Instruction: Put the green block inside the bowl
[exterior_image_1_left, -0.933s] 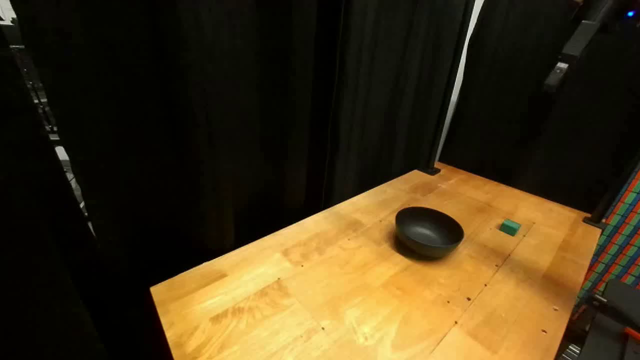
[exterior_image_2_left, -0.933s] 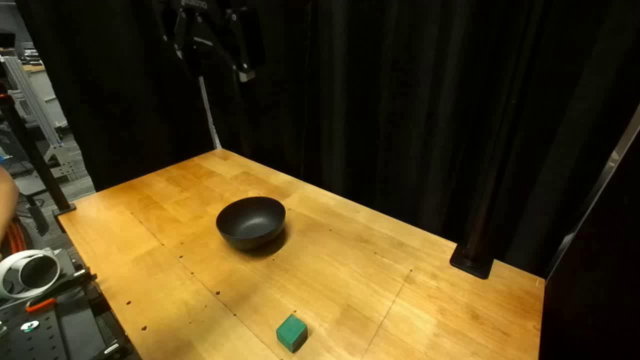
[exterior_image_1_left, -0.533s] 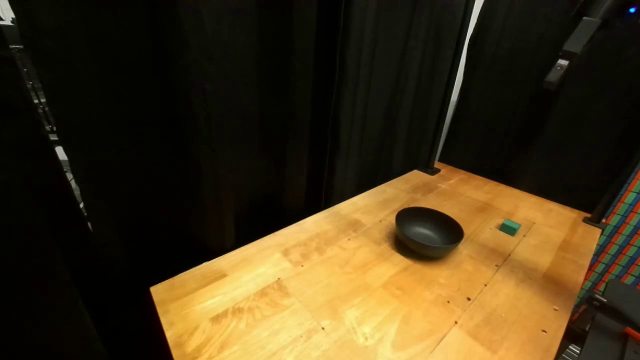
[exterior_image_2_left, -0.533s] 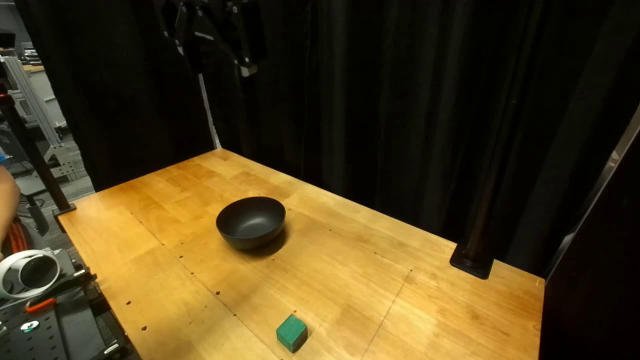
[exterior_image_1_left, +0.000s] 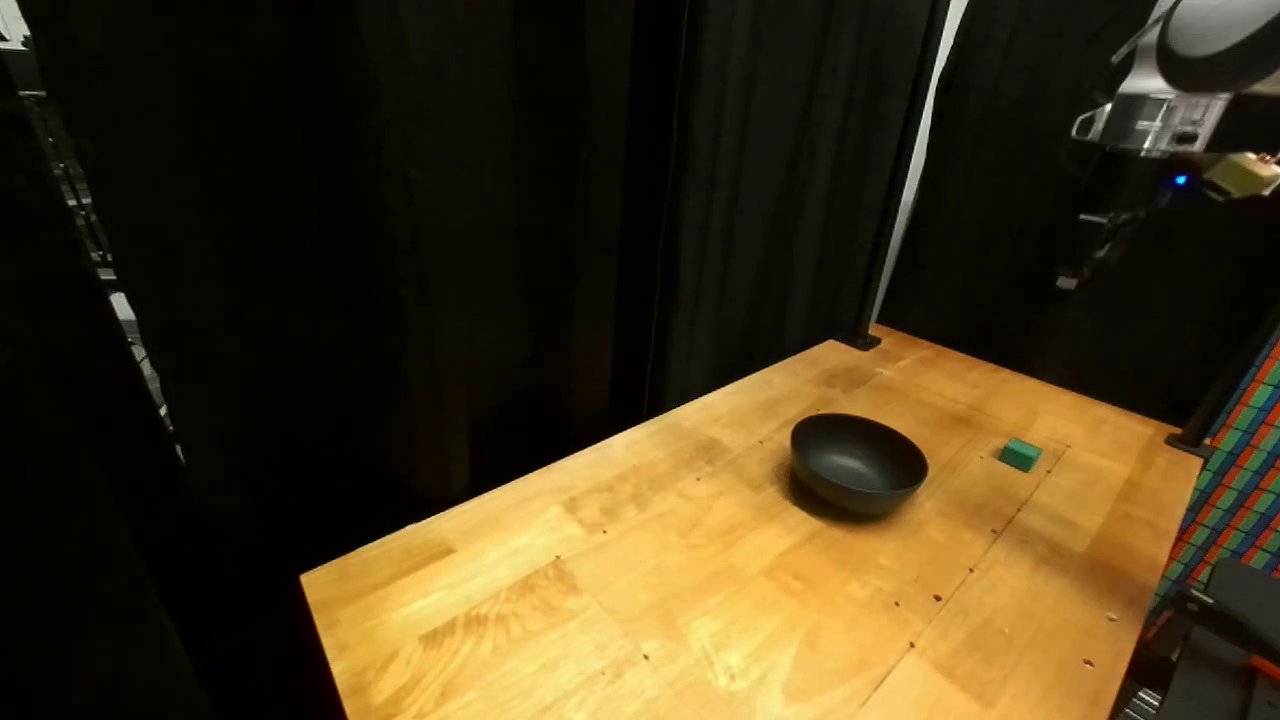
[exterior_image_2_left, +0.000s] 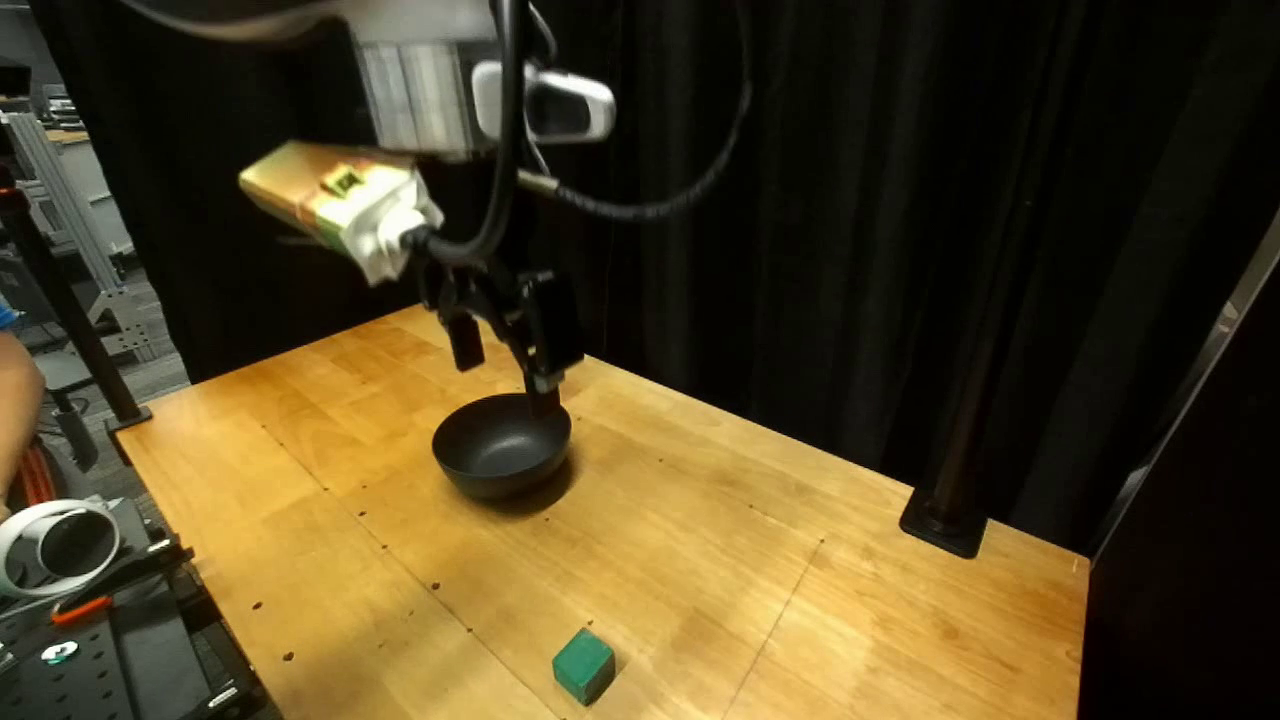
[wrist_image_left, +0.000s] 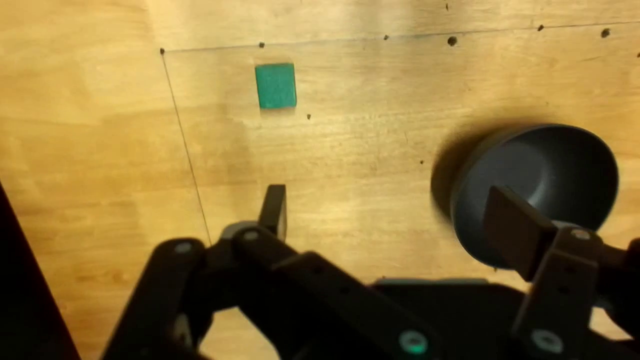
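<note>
Green block (wrist_image_left: 276, 86) lies loose, lower than a wide-spread claw (wrist_image_left: 387, 202)

The block rests on the surface (wrist_image_left: 360, 150), below the claw and ahead of its fingers (wrist_image_left: 271, 206) in the wrist view, roughly in line with the one at that view's left. The claw hangs above the surface in both exterior views, its fingers spread far apart with nothing between them. To its other side stands the bowl (wrist_image_left: 575, 160), upright, well apart from the block and partly hidden in the wrist view behind the finger on that side.

By the look of it, the task is at its start: lining up over the block seems the step in hand, with gripping, lifting and placing all to come. The next move likely calls for shifting the claw forward and sideways, away from the bowl, until the block sits midway between the fingers, then going straight down. The block's sides look nearly square to the fingers, so little turning should be needed. After a firm pinch and a lift, the bowl becomes the claw's next stop.
</note>
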